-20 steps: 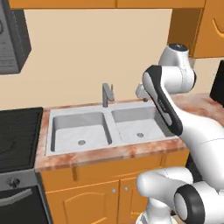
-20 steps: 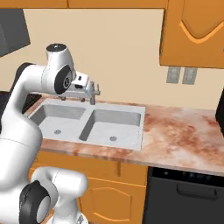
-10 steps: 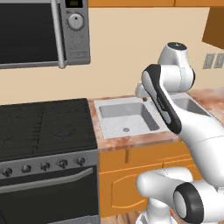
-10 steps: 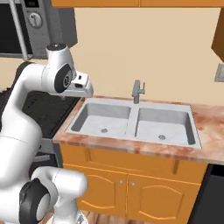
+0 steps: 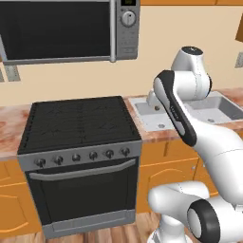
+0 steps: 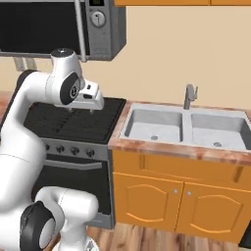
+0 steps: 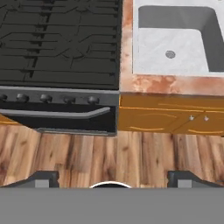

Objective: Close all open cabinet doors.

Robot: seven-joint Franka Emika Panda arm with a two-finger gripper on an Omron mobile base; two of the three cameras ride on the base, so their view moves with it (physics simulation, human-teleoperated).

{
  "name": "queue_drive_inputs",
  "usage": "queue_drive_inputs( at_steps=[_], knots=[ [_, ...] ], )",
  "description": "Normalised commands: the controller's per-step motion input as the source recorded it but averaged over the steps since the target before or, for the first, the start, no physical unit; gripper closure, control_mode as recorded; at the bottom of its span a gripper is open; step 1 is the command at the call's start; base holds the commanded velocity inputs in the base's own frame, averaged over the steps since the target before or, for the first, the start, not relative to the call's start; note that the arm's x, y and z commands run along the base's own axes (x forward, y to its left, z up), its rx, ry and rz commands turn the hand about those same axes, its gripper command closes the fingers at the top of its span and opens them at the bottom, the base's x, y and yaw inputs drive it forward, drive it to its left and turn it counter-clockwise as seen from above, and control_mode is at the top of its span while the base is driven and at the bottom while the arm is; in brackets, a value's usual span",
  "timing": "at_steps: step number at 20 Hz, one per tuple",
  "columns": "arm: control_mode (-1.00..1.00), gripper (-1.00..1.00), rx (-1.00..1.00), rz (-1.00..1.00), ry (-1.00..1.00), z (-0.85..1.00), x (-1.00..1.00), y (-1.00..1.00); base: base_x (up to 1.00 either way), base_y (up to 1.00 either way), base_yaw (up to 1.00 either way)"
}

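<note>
Cabinet doors (image 6: 166, 2): up high on the wall, just a thin orange-brown strip of lower edge along the top of the right base view, above the sink (image 6: 185, 128). Open or shut, impossible to tell from so little. Also an orange-brown slab (image 5: 240, 29) cut off by the right edge of the left base view, perhaps 1 more door, perhaps swung out; too little on show to judge.

Likely handling: rigid wooden panels on hinges, light to swing, no give, nothing fragile. No real need to grasp. Better to press flat near the free edge, by the knob and far from the hinge, then follow the arc until shut. Some risk of glancing off the raised arch if pressed mid-panel.

Arm pose: folded tall, elbow high, wrist bent over, gripper (image 7: 113, 178) hanging above the floor in front of the black stove (image 6: 73, 122) and counter. Aimed downward, looking onto the burner grates, the knob row, a strip of counter (image 6: 196, 149), 1 sink bowl and the wooden floor (image 7: 109, 153). Jaws apart, holding nothing, the 2 tips set wide at the bottom of the hand view. Well below and well apart from any upper door; a long lift and a tilt toward the wall called for before any push.
</note>
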Motion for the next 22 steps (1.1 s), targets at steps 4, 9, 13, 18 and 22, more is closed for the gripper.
queue_drive_inputs(
  at_steps=[4,9,13,18,22],
  knots=[
    [1.0,-1.0,0.0,0.0,0.0,0.0,0.0,0.0,-0.31,0.77,0.01],
    [1.0,-1.0,0.0,0.0,0.0,0.0,0.0,0.0,-0.22,0.83,0.0],
    [1.0,-1.0,0.0,0.0,0.0,0.0,0.0,0.0,-0.26,0.88,0.01],
    [1.0,-1.0,0.0,0.0,0.0,0.0,0.0,0.0,-0.26,0.91,0.01],
    [1.0,-1.0,0.0,0.0,0.0,0.0,0.0,0.0,-0.25,0.92,0.01]
  ],
)
